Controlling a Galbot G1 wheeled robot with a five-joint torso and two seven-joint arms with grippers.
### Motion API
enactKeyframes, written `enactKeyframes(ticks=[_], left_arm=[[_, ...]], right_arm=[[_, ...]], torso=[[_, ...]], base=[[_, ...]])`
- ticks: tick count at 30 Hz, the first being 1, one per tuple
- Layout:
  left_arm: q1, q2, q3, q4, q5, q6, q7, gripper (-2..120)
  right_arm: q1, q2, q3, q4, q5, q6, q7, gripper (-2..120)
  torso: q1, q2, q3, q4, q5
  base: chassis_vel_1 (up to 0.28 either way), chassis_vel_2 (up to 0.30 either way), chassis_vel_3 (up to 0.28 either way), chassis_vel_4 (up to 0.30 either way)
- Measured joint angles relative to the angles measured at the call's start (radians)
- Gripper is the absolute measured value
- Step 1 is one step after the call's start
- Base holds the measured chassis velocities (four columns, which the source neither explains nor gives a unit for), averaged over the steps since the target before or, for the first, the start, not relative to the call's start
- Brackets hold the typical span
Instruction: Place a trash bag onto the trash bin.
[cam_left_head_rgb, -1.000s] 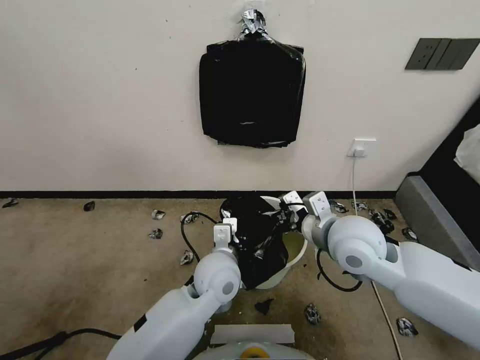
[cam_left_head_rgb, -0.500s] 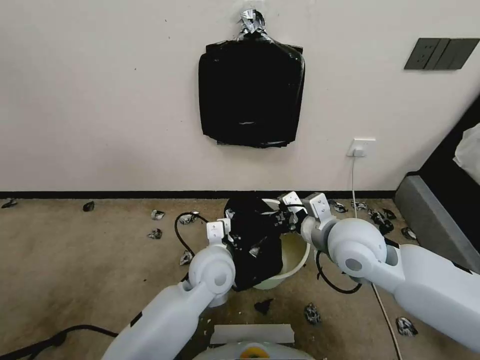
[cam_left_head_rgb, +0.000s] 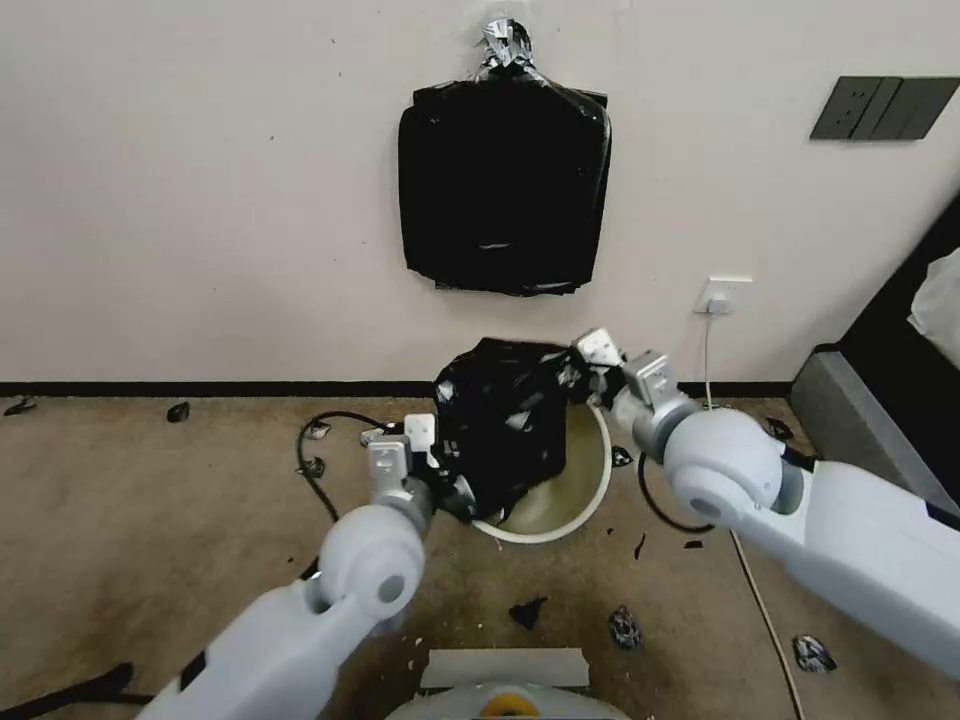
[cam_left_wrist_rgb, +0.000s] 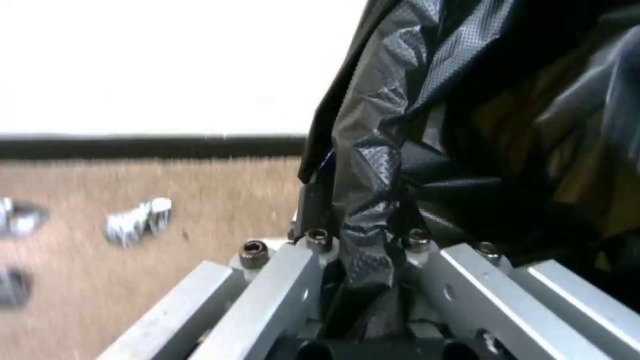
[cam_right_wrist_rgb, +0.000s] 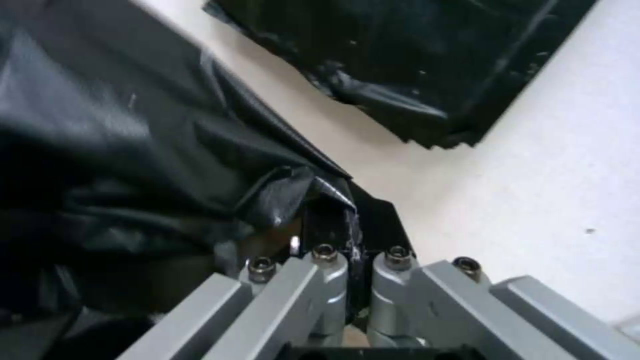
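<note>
Brown carpet (cam_left_head_rgb: 150, 520) meets a cream wall, where you see a bundle of black bags (cam_left_head_rgb: 503, 185) hanging. On the carpet by the wall stands the trash bin (cam_left_head_rgb: 585, 500). Above its left rim, the trash bag (cam_left_head_rgb: 505, 430) hangs stretched between both grippers: your left gripper (cam_left_head_rgb: 445, 478) clamps its near lower edge, your right gripper (cam_left_head_rgb: 580, 372) clamps its far upper corner.

trash bag (cam_left_head_rgb: 505, 425) stretched between left gripper (cam_left_head_rgb: 447, 470) and right gripper (cam_left_head_rgb: 578, 372), above trash bin (cam_left_head_rgb: 590, 500)
</note>
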Motion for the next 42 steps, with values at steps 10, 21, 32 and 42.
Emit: enactKeyframes(ticks=[10, 21, 32, 42], left_arm=[[0.120, 0.119, -0.142, -0.078, 0.216, -0.054, 0.327, 4], [0.189, 0.129, -0.213, -0.099, 0.283, -0.206, 0.466, 4], [0.244, 0.006, -0.313, -0.124, 0.025, -0.245, 0.292, 4], [0.317, 0.010, -0.390, -0.163, -0.052, -0.211, 0.243, 4]], right_arm=[[-0.030, -0.109, 0.024, 0.027, 0.002, -0.001, -0.048, 0], [-0.093, -0.268, 0.029, 0.081, 0.003, 0.004, -0.204, 0], [-0.204, -0.255, 0.021, 0.112, -0.120, 0.093, -0.292, 0], [-0.341, -0.107, 0.068, 0.092, -0.184, 0.187, -0.234, 0]], torso=[[0.000, 0.000, 0.000, 0.0000, 0.0001], [0.000, 0.000, 0.000, -0.0001, 0.0000], [0.000, 0.000, 0.000, -0.0002, -0.0001], [0.000, 0.000, 0.000, -0.0002, 0.0002]], base=[[0.000, 0.000, 0.000, 0.000], [0.000, 0.000, 0.000, 0.000], [0.000, 0.000, 0.000, 0.000], [0.000, 0.000, 0.000, 0.000]])
